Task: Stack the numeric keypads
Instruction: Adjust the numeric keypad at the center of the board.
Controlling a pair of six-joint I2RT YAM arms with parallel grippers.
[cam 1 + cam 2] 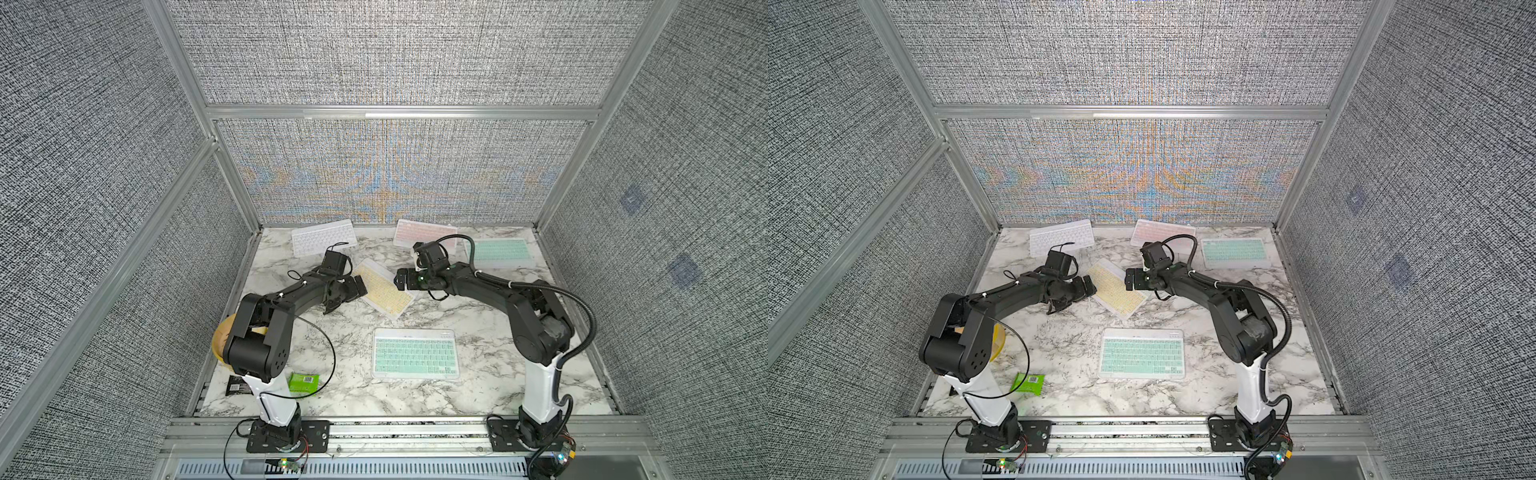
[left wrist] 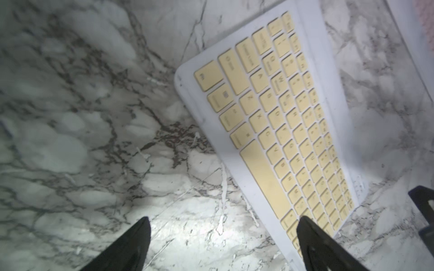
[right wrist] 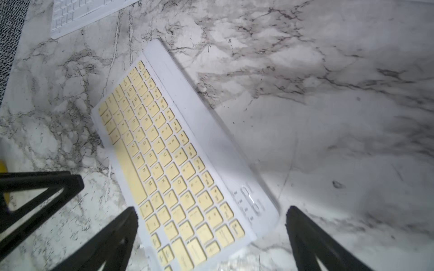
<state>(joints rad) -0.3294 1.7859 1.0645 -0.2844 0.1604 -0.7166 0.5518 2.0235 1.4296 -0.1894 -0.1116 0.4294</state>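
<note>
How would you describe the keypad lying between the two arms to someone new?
On the marble table, look mid-table between the left gripper and right gripper. The keypad lying there at a slant is the only one with pale yellow keys; neighbours are white, pink or mint.

Black left arm (image 1: 299,291), black right arm (image 1: 498,293), white base links (image 1: 270,390), looping black cables (image 1: 593,322), triangular black fingers (image 2: 131,246).

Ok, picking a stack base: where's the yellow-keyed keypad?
In both top views the white-framed keypad with pale yellow keys lies skewed at mid-table, between the left fingers and right fingers.
</note>
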